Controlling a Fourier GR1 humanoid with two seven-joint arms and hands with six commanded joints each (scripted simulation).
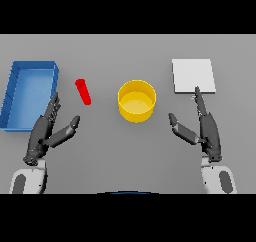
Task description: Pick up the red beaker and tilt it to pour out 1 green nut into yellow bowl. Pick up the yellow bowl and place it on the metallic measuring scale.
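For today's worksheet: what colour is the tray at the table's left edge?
Blue; the tray shows in the head view.

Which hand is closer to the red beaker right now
Left. The left hand lies open just below and left of the red beaker; the right hand lies open far across the table, beyond the yellow bowl.
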